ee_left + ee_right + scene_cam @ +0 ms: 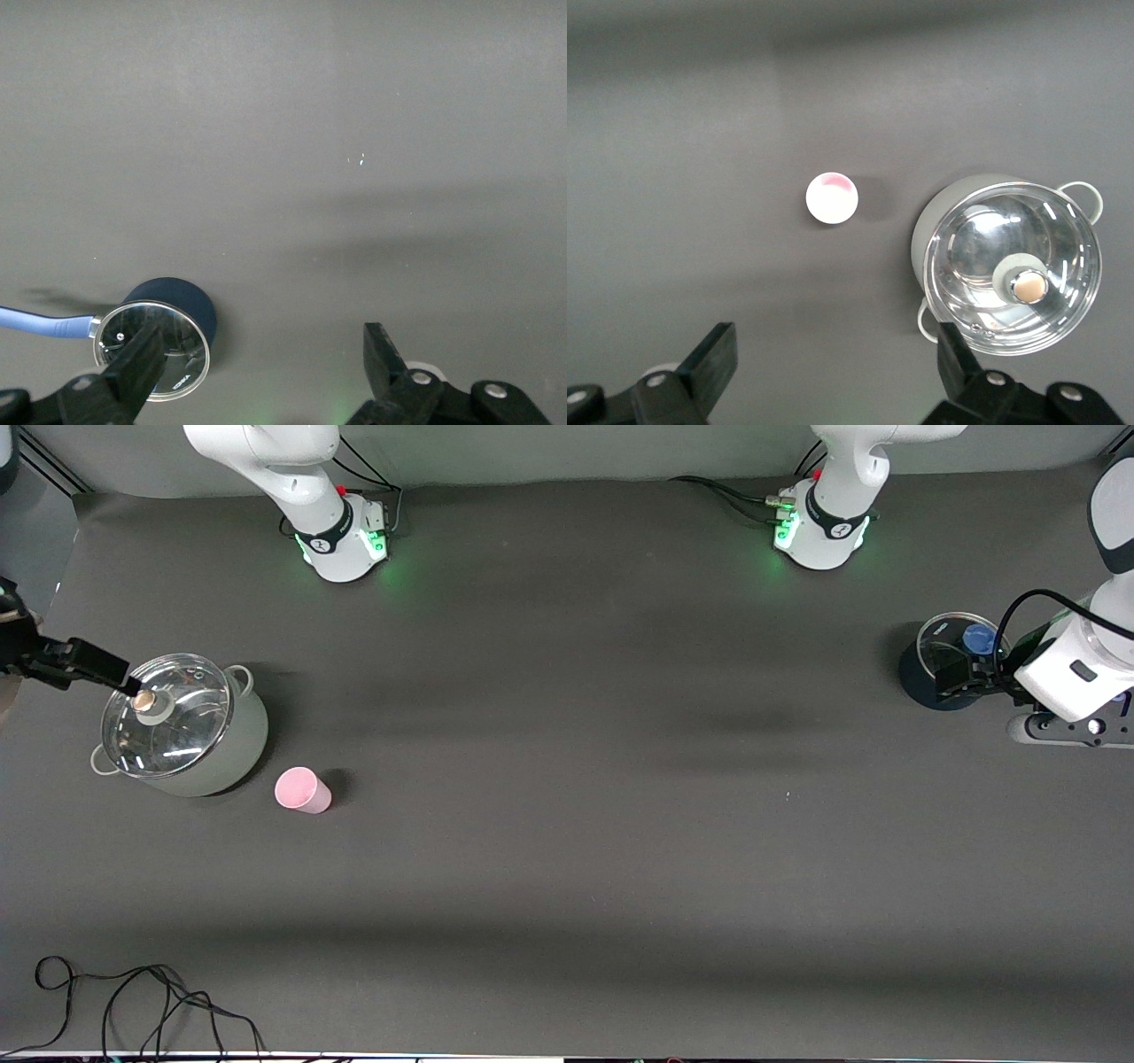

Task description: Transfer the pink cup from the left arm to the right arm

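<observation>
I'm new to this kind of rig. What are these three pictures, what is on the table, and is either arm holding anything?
Two robot arms stand at a dark table. The wide picture comes from a high camera facing them; the other two come from cameras on each arm's wrist, looking down past the fingers. The right gripper hangs open over the right arm's end of the table, above a grey pot with a glass lid. The pink cup stands beside that pot, slightly nearer the front camera. The left gripper hangs open over the left arm's end, above a dark blue pot with a glass lid and a blue handle. Neither gripper holds anything; the cup is untouched.
</observation>
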`<state>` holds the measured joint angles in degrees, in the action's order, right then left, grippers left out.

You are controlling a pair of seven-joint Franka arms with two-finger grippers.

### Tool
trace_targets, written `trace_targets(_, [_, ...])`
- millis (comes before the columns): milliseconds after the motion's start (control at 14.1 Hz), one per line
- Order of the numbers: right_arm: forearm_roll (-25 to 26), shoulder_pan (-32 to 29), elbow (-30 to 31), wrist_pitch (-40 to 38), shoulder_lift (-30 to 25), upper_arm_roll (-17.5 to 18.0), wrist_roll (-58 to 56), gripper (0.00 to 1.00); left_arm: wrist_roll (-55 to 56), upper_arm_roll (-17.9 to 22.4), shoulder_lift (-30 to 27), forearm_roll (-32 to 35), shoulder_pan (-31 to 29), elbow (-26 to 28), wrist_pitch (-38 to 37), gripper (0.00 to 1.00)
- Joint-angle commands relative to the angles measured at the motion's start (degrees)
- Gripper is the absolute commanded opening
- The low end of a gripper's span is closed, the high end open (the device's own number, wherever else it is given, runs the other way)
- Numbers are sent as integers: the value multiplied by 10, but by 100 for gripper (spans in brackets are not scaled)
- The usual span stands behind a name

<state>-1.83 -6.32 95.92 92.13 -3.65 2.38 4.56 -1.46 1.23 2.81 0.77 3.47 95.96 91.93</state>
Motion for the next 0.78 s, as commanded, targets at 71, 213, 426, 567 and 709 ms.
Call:
trace_targets(71, [11, -30, 70, 80, -49, 46, 4, 100, -14, 3, -7, -3, 0, -9, -11, 100])
trace_targets(213, [10, -27, 58, 84, -36, 48, 4, 100, -14, 3, -4, -3, 0, -11, -13, 100])
trace_targets(426, [17, -25, -12, 69, 15, 52, 4, 100, -55, 3, -4, -2, 0, -14, -3, 100])
trace_targets(567, [17, -15, -22, 68, 23, 47, 5, 100, -76, 3, -3, -4, -2, -14, -1, 100])
trace_targets(709, [17, -6, -23, 66, 28, 39, 5, 100, -72, 3, -2, -4, -2, -14, -1, 100])
